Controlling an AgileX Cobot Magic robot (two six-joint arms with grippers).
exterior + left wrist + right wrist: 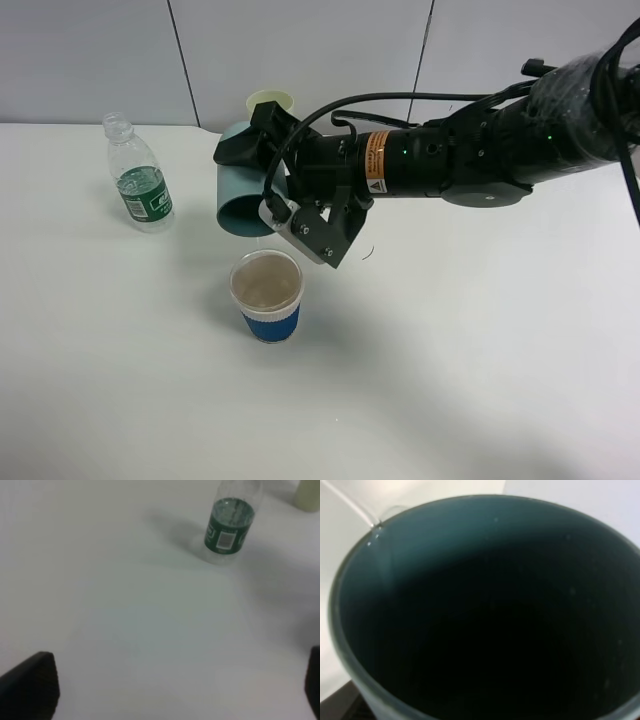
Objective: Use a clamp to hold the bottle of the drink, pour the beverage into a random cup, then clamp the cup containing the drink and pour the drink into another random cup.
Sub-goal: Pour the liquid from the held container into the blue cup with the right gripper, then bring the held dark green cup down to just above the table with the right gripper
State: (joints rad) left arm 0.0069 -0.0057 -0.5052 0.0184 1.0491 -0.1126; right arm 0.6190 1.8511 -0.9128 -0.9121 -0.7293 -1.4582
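My right gripper (258,185) is shut on a teal cup (238,195) and holds it tipped on its side, mouth down-left, just above a paper cup with a blue band (268,298). The paper cup stands upright with liquid in it. The right wrist view is filled by the teal cup's dark inside (490,610), and a thin stream (351,503) leaves its rim. A clear bottle with a green label (138,176) stands uncapped at the far left and also shows in the left wrist view (229,525). My left gripper (172,685) is open and empty over bare table.
A pale yellow cup (270,102) stands at the back, behind the teal cup, and its edge shows in the left wrist view (306,495). The white table (450,350) ends at a grey wall (300,50). The right arm (480,155) stretches in from the right.
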